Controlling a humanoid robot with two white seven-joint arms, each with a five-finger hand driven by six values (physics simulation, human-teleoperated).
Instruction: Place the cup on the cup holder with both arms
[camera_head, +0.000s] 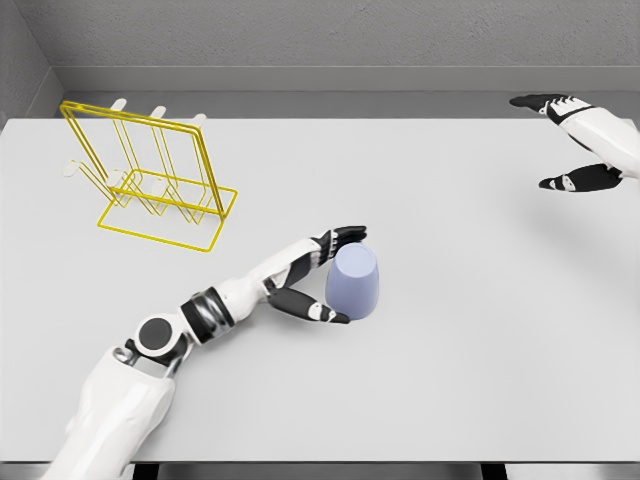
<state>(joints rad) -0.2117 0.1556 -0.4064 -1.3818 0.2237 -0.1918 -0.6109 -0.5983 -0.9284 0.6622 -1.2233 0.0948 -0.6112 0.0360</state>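
Pale lavender, the cup (353, 282) stands upside down on the counter (480, 330) just below the middle of the head view, its wider mouth down. Our left hand (318, 275) reaches it from seven o'clock, the arm coming in at the lower left. Its fingers (349, 233) curve over the top at the cup's eleven o'clock while the thumb lies along the base at seven o'clock, so the hand is cupped around the left side; we cannot tell for certain whether it is pressing firmly or only touching.

Our right hand (580, 140) hangs far off at two o'clock, near the frame's right edge, its fingers spread apart and holding nothing.

The yellow wire cup holder (150, 180) sits at ten o'clock from the cup, well apart from it, with its pegs bare.

We judge the task barely begun: the cup is not yet lifted, and the grasp, the carry to the holder and the seating on a peg all remain.
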